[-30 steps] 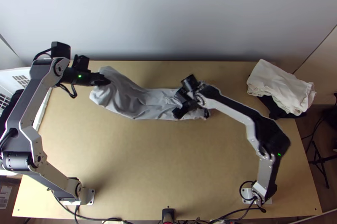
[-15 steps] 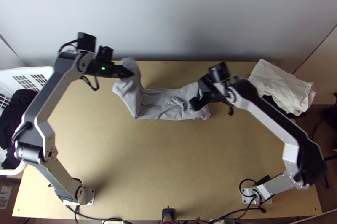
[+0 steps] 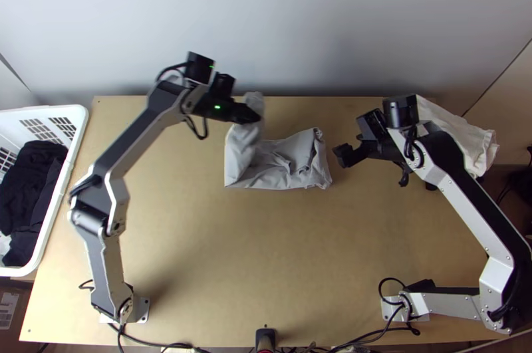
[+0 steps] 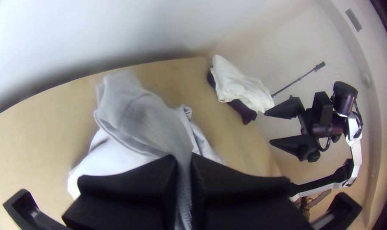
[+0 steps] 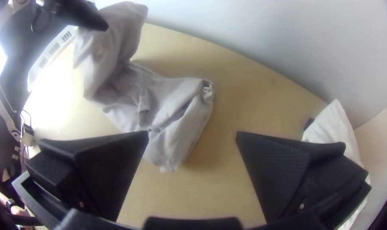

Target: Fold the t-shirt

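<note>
Your t-shirt (image 3: 274,179) lies beyond mid-table, apparently part-folded into a short strip; your right gripper (image 5: 192,134) stands spread beside it; farther back, your left gripper (image 4: 183,158) pinches its raised end, leaving you that fold to lay and flatten

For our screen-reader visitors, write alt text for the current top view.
The left end effector grips a raised end of a grey t-shirt whose rest lies rumpled on a wooden table. The right end effector, open, hovers beyond the shirt's other end, near white cloth; a basket of dark clothes stands at far left.
</note>
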